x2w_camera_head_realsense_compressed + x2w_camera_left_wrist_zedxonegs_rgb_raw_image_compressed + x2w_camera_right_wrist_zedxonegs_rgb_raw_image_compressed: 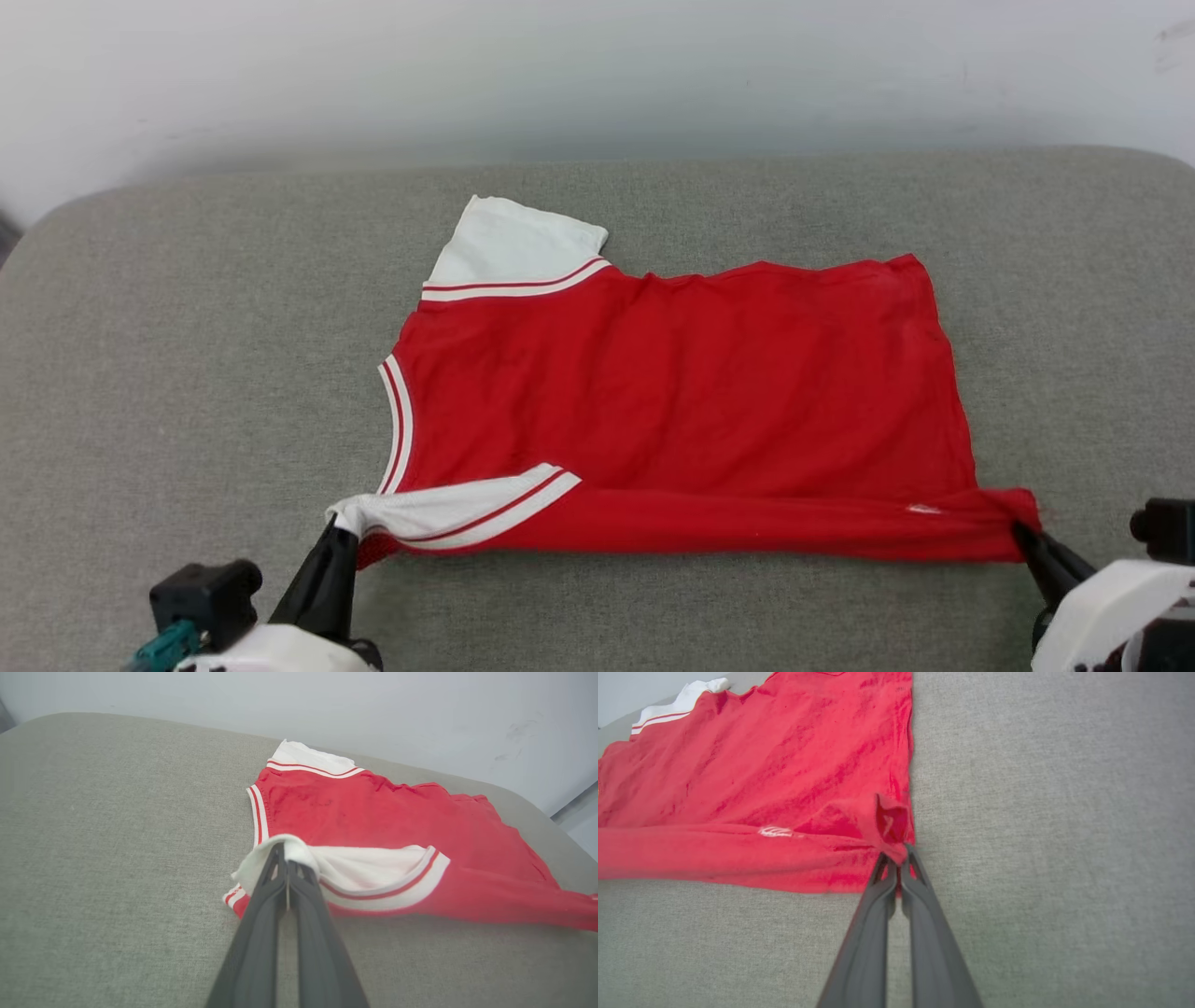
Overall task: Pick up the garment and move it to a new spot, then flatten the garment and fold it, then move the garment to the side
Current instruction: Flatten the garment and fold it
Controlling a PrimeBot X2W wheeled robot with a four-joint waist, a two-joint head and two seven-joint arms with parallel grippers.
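Head view is showing, at the lower left, the left gripper (pixel 338 530) with its two long dark fingers pressed together, pinching the bunched white sleeve (pixel 448 509) of the red jersey T-shirt with white striped-trim sleeves (pixel 672 392); the shirt is lying spread across the middle of the grey woven cushion (pixel 187 327), collar end leftward, a narrow fold running along its near edge; at the lower right, the right gripper (pixel 1024 537) is pinching the red hem corner (pixel 1013 511), fingers closed.

Head camera looks down; close, low wrist cameras share the garment (pixel 681 401).
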